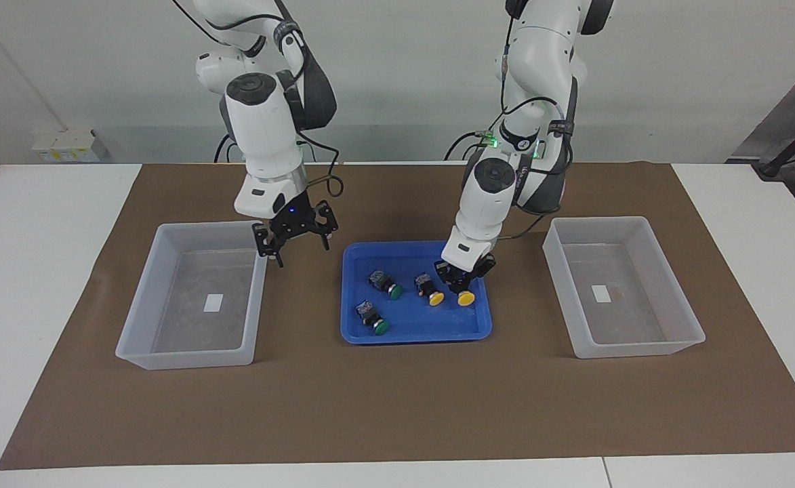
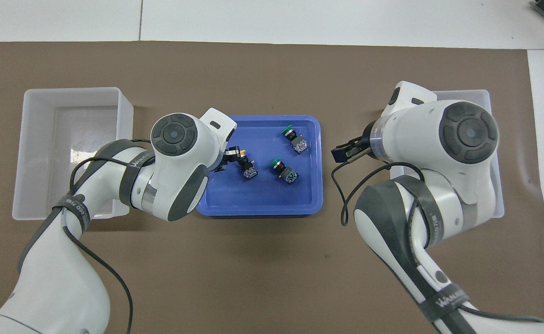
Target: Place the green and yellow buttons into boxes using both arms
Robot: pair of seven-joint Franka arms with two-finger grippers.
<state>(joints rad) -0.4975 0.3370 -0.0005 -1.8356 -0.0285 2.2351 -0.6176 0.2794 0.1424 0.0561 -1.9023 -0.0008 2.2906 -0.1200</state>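
Buttons, four in all, lying in a shallow blue tray (image 1: pixel 416 333) at mid-tabletop, each a dark blocky body with a round mushroom cap. Nearest the robots: one yellow-capped button (image 1: pixel 463 293) clamped in the left hand (image 1: pixel 463 276), jaws shut on its dark body, cap pointing away from the robots, low in the tray at the end toward the left arm; cannot tell whether lifted clear or touching the floor. Just beside it, toward the tray's middle, the second yellow button (image 1: pixel 430 289), lying tilted, cap away from the robots. Next along, toward the right arm's end, a green-capped button (image 1: pixel 385 284), likewise on its side. Farthest from the robots, the other green button (image 1: pixel 373 318), near the tray's corner, apart from the rest.

Flanking the tray, well apart from it, two translucent whitish boxes with tall walls and a small white label on the floor: one (image 1: pixel 256 285) toward the right arm's end, one (image 1: pixel 558 285) toward the left arm's end. Nothing but the label inside either.

Right hand (image 1: pixel 297 238) raised, fingers spread apart and gripping nothing, over the brown mat (image 1: pixel 397 407) between the box at its own end and the tray, close to the tray's rim.
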